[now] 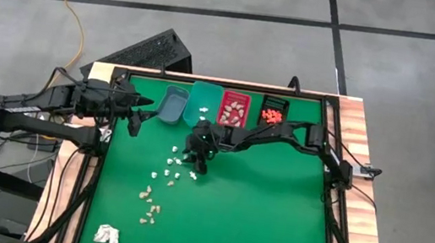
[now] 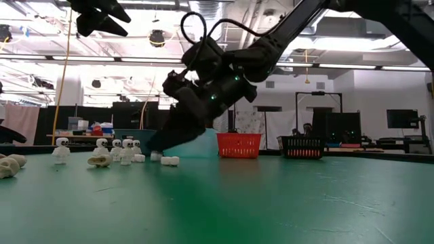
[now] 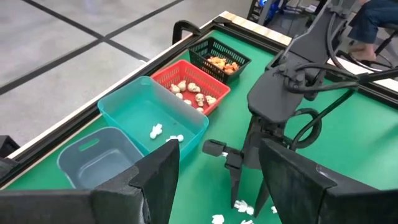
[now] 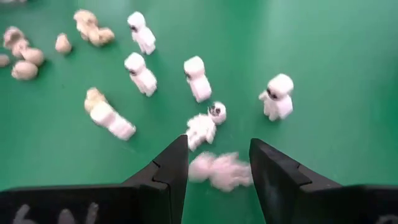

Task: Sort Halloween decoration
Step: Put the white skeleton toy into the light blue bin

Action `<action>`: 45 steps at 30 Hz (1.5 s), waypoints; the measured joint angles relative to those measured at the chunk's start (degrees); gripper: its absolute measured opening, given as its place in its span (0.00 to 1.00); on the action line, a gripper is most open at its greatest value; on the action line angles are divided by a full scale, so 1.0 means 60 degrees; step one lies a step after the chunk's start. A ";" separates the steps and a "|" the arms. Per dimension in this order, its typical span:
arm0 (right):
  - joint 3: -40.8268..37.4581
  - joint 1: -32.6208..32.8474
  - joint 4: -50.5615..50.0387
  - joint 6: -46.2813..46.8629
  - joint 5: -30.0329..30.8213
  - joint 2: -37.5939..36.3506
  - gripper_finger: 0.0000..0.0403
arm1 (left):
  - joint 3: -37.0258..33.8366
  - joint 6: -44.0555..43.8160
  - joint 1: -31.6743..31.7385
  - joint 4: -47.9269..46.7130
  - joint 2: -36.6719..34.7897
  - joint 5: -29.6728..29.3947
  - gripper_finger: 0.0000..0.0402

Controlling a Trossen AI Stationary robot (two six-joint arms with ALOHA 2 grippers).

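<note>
Halloween decoration pieces (image 1: pixel 170 164) lie scattered on the green worktop (image 1: pixel 271 223): small white figures cluster near the middle, and pale tan pieces (image 1: pixel 149 206) trail from them toward the near left corner, where a larger white papery wad (image 1: pixel 107 235) sits apart. Along the far edge stand four small bins in a row: a grey one (image 1: pixel 173 104), a teal one (image 1: pixel 203 105) with two white pieces inside, a red one (image 1: pixel 234 108) holding tan pieces, and a black one (image 1: pixel 271 110) holding orange pieces. The right claw (image 1: pixel 195 166) is down at the worktop among the white figures, its fingers (image 4: pixel 163 168) apart with a white figure (image 4: pixel 219 170) lying between them, not clamped. More white figures (image 4: pixel 198 79) stand or lie just ahead of it, with tan pieces (image 4: pixel 25 68) farther off. The left claw (image 1: pixel 135 115) hovers above the worktop near the grey bin, well clear of the pieces, its fingers (image 3: pixel 155 177) apart and holding nothing.
</note>
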 joint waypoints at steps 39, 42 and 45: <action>0.0092 -0.0563 -0.0470 -0.0552 -0.0846 -0.1824 0.08 | 0.0000 -0.0062 -0.0004 -0.0465 0.0000 -0.0203 0.52; 0.0086 -0.0400 -0.0523 -0.0744 -0.1205 -0.1742 0.16 | 0.0000 -0.0062 -0.0004 -0.0459 0.0000 -0.0207 0.52; 0.0088 -0.0159 -0.0682 -0.1439 -0.1269 -0.1619 0.28 | 0.0000 -0.0073 -0.0004 -0.0460 0.0000 -0.0223 0.52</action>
